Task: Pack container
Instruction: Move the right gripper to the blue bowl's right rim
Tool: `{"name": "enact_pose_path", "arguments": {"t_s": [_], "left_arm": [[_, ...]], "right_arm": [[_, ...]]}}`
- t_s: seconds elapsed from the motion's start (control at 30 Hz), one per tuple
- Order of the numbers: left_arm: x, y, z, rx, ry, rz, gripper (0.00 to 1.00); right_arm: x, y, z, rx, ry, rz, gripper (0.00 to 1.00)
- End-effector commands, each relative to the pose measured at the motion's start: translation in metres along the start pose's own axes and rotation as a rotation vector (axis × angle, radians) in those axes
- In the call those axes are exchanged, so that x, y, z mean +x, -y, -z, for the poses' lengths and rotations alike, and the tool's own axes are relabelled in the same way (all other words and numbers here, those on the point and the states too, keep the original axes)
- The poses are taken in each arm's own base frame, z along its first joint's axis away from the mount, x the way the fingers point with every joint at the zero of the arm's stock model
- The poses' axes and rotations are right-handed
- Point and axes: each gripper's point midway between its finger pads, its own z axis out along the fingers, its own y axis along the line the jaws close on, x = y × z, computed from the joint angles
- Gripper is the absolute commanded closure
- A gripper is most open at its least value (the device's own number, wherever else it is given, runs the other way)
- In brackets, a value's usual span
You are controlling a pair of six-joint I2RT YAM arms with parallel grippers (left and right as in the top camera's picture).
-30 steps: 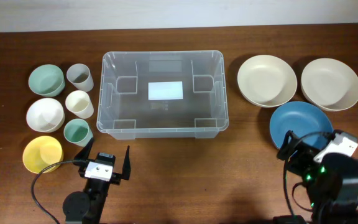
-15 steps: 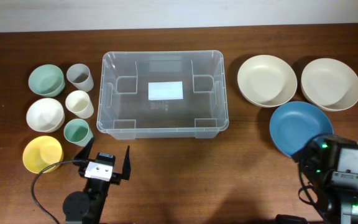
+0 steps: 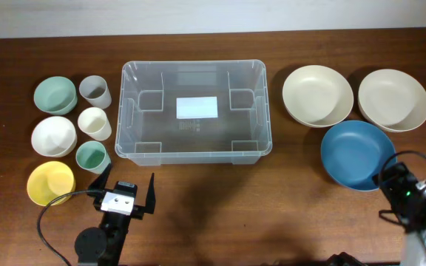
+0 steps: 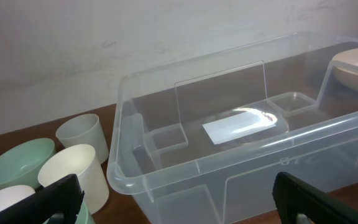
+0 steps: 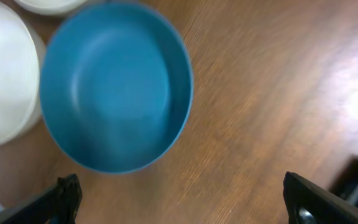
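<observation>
The clear plastic container (image 3: 146,127) stands empty at the table's middle, a white label on its base. It fills the left wrist view (image 4: 229,165). My left gripper (image 3: 130,176) is open and empty just in front of the container's front left corner; its fingers also show in the left wrist view (image 4: 179,205). My right gripper (image 3: 413,193) is open and empty at the front right. In the right wrist view (image 5: 185,199) it is over bare wood, with the blue bowl (image 5: 114,87) just beyond it.
The blue bowl (image 3: 358,154) and two cream bowls (image 3: 317,94) (image 3: 393,99) lie right of the container. On the left are green (image 3: 55,94), white (image 3: 53,136) and yellow (image 3: 51,182) bowls, and grey (image 3: 95,91), cream (image 3: 95,123) and green (image 3: 92,156) cups.
My right arm has moved right and toward the front edge, but still hides the blue bowl's front right edge. The left arm has not moved.
</observation>
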Motion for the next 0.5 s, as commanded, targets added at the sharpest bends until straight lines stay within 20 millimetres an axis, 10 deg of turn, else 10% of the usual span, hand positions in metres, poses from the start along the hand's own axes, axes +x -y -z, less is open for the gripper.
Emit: {"name": "enact_pose_path", "arguments": {"t_s": [0.0, 0.47], "left_arm": [[0.002, -0.001, 0.0, -0.007, -0.001, -0.012, 0.0], [0.002, -0.001, 0.0, -0.007, -0.001, -0.012, 0.0]], "right_arm": [[0.009, -0.011, -0.027, -0.119, -0.158, 0.105, 0.01], [-0.011, 0.009, -0.101, -0.221, -0.294, 0.098, 0.06]]}}
